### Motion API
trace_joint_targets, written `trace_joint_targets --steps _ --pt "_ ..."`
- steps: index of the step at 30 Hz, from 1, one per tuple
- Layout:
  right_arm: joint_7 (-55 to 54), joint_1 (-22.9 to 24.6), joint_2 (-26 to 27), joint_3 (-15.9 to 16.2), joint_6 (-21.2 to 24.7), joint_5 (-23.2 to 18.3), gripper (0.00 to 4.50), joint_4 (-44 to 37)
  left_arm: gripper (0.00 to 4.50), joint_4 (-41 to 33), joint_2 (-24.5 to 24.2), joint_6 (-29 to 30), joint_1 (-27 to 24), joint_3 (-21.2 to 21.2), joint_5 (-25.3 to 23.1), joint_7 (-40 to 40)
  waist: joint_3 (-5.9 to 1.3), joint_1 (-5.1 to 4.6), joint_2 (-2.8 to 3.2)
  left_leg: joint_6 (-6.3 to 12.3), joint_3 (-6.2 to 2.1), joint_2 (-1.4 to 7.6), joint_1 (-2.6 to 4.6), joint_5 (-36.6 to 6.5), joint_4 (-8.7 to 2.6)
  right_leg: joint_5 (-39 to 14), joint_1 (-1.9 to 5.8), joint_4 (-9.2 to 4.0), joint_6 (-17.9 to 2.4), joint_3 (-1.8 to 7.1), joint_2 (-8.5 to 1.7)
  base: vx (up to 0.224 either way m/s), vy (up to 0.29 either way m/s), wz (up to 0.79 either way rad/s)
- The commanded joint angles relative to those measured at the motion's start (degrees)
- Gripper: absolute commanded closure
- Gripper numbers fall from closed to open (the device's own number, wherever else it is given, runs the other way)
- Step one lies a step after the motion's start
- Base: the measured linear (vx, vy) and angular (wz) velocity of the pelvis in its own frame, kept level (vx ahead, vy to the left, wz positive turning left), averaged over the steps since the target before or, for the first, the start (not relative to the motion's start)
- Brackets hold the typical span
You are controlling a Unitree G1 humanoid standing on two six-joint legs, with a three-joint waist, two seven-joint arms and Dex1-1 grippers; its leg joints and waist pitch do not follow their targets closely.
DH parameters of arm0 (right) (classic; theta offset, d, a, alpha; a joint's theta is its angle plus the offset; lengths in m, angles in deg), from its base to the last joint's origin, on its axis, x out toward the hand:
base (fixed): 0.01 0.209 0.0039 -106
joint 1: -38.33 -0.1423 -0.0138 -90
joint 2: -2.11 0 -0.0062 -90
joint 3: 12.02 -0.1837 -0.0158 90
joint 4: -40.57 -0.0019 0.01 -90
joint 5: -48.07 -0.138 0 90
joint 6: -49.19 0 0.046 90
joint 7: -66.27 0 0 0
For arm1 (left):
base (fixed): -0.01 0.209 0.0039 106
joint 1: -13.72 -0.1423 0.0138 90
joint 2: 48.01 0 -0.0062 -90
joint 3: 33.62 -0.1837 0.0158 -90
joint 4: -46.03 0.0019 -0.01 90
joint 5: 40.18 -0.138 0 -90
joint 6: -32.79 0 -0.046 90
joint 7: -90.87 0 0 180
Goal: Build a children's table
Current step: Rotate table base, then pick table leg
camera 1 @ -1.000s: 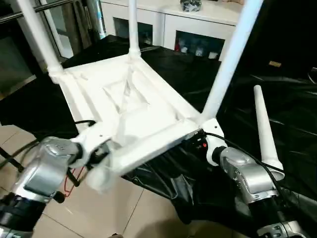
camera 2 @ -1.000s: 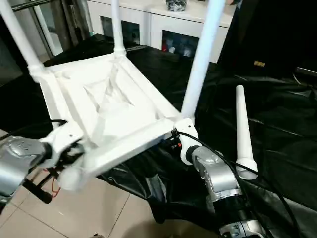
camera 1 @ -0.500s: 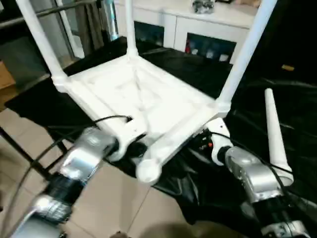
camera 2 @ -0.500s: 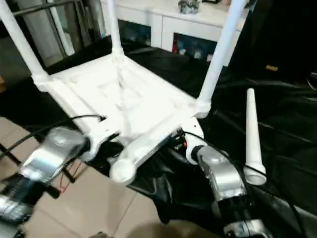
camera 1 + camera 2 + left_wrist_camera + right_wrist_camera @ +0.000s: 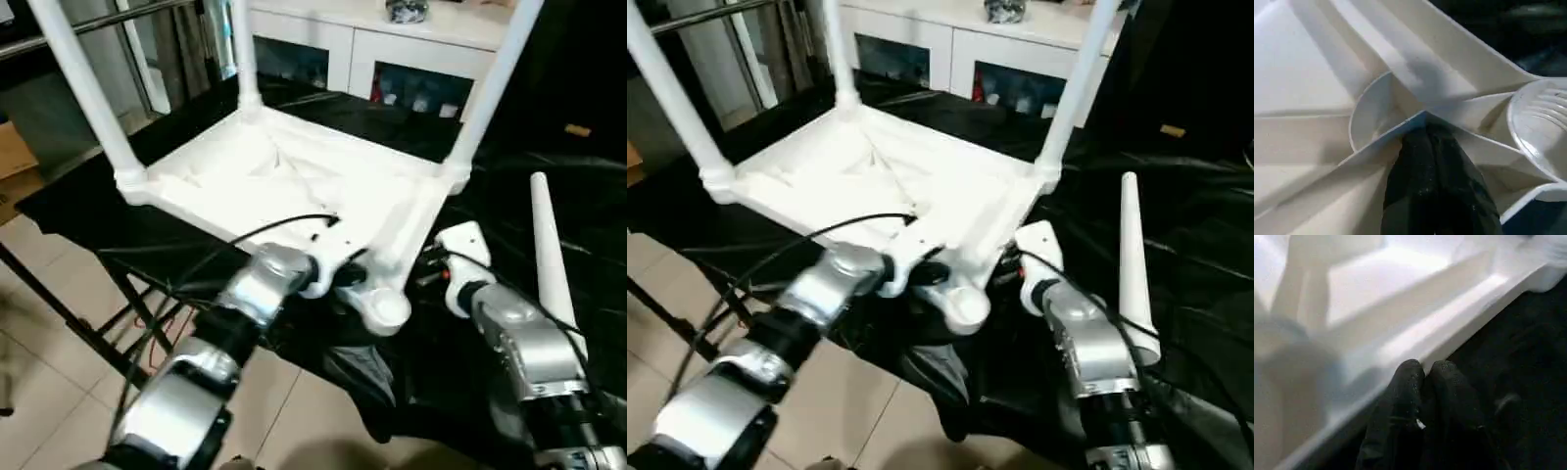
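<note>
Children's table seen upside down on black sheet, three legs fitted and pointing up. Fourth leg laid loose beside right arm. Left tool pressed shut against rib at empty corner socket. Right tool closed (nothing pinched) at table's edge.

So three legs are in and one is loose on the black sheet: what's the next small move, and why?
Probably send the right gripper toward the loose leg. The near corner socket of the tabletop is empty, and that leg lies just beyond the right arm. The left gripper, shut against a rib beside the socket, could steady the top.
</note>
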Motion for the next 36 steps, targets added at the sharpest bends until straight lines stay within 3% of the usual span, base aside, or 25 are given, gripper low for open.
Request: trace_joint_targets --steps 1,3,5,7,8,10,13,16,18,20,21,30,36 --pt "-1.6 -1.8 -0.5 -2.5 2.1 -0.5 3.90 -2.8 4.46 0.8 0.4 -1.5 0.2 0.6 0.2 -1.1 -3.90 -0.07 -0.76 2.26 -0.10 0.44 0.35 -6.5 -3.54 -5.8 3.65 -4.20 -11.4 2.06 -3.48 0.000 0.000 0.00" --pt "-1.4 -2.4 -1.2 -3.5 3.3 -0.9 3.90 -3.8 4.46 0.1 -0.1 -2.7 0.2 1.2 0.6 -0.6 -3.90 -0.01 -0.55 2.29 -0.11 0.59 0.47 -6.4 -3.53 -6.0 3.47 -4.21 -11.4 2.15 -3.51 0.000 0.000 0.00" --pt "-0.8 -3.1 -2.2 -4.7 4.7 -1.9 3.90 -4.7 4.46 -2.5 -1.5 -3.9 -0.7 1.5 0.8 0.0 -3.98 -0.02 -1.22 2.56 -0.05 0.54 0.31 -5.7 -3.51 -5.1 3.68 -4.05 -11.3 2.14 -3.48 0.000 0.000 0.00" --pt "-1.4 -4.1 -3.3 -5.8 5.9 -1.9 3.59 -4.0 4.50 -6.1 -2.8 -3.8 -1.8 2.1 1.2 0.2 -4.04 0.07 -0.88 2.72 -0.15 0.72 0.33 -4.8 -3.50 -4.0 3.62 -3.76 -11.8 2.12 -3.64 0.000 0.000 0.00" --pt "-2.6 -5.5 -4.3 -6.9 7.1 -1.5 3.55 -2.3 4.50 -10.8 -4.3 -2.6 -3.3 3.0 2.1 0.9 -4.12 -0.09 -1.13 2.61 -0.12 0.84 0.22 -4.1 -3.49 -2.5 3.71 -3.42 -12.5 2.10 -3.64 0.000 0.000 0.00" --pt "-3.0 -6.2 -4.7 -7.4 7.7 -1.4 3.45 -1.6 4.50 -12.9 -4.9 -2.0 -4.0 3.4 2.8 1.5 -4.16 -0.13 -0.87 2.59 -0.01 0.82 0.39 -3.9 -3.43 -2.2 3.48 -3.41 -12.9 2.07 -3.54 0.000 0.000 0.00" --pt "-4.4 -9.4 -6.9 -9.3 8.7 -0.8 3.17 4.1 4.08 -24.6 -8.2 3.0 -8.4 4.8 5.1 4.4 -3.94 -0.42 -0.84 2.01 0.07 0.85 0.32 -4.4 -3.50 -3.6 3.39 -3.36 -13.2 2.06 -3.56 0.000 0.000 0.00" --pt "-4.7 -11.6 -8.8 -10.1 8.8 -0.7 3.02 9.0 4.05 -31.9 -10.6 6.6 -11.3 5.3 6.7 6.6 -3.93 -0.38 -0.71 1.60 0.30 0.77 0.47 -4.9 -3.33 -4.3 3.19 -3.39 -13.0 2.10 -3.39 0.000 0.000 0.00" --pt "-4.0 -13.7 -10.7 -10.3 9.2 -0.9 2.73 14.3 3.70 -37.1 -12.2 8.2 -13.4 5.5 8.7 8.6 -3.94 -0.41 -1.40 1.69 0.40 0.76 0.48 -4.6 -3.33 -4.7 3.13 -3.25 -13.0 2.02 -3.42 0.000 0.000 0.00" --pt "-3.7 -14.5 -11.4 -10.2 9.4 -0.9 2.70 16.0 3.67 -38.8 -12.6 8.4 -14.2 5.6 9.6 9.4 -3.82 -0.27 -1.28 1.57 0.52 0.68 0.52 -5.2 -3.27 -5.8 3.00 -3.43 -12.6 2.04 -3.26 0.000 0.000 0.00" --pt "-3.6 -16.1 -12.5 -10.5 10.1 -0.8 2.41 19.1 3.52 -41.9 -14.0 7.8 -16.2 5.4 11.8 11.9 -3.80 -0.27 -1.65 1.70 0.58 0.60 0.37 -5.2 -3.27 -6.1 3.10 -3.43 -12.5 2.03 -3.30 0.000 0.000 0.00" --pt "-4.2 -20.6 -16.3 -12.1 7.9 -0.8 1.78 29.2 2.86 -53.2 -16.9 14.7 -21.9 5.5 15.0 12.8 -3.72 -0.48 -1.80 1.48 0.79 0.58 0.32 -5.0 -3.11 -6.7 2.98 -3.25 -11.9 2.00 -3.07 0.000 0.000 0.00" --pt "-2.6 -21.4 -17.9 -12.6 8.1 -1.7 1.29 32.3 2.44 -55.0 -18.1 15.7 -23.1 5.3 16.0 12.6 -3.65 -0.57 -2.06 2.09 0.85 0.43 0.24 -5.2 -3.02 -7.9 2.93 -3.44 -11.5 1.87 -2.90 0.000 0.000 0.00"
